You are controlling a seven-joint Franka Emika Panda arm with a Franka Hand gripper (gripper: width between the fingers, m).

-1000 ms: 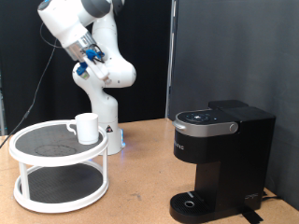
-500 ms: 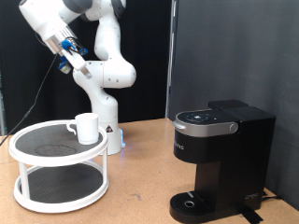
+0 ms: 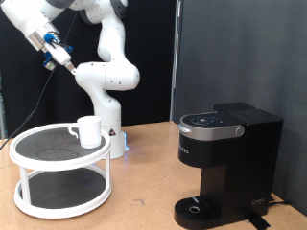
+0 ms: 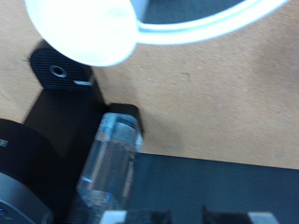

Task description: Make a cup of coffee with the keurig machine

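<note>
A white robot arm is holding its end effector (image 3: 69, 61) high at the exterior view's upper left, above a white 2-tier round rack (image 3: 58, 187); whether its fingers are spread or pressed together cannot be told. The cup (image 3: 88, 130) is sitting upright on the rack's top tier. The keurig machine (image 3: 227, 163) is standing on the wooden desk (image 3: 144, 196) at the right, lid closed, well apart from the cup.

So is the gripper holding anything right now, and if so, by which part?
Nothing shows between the gripper's fingers; it is high above the rack. The cup sits untouched on the rack's top shelf.
</note>
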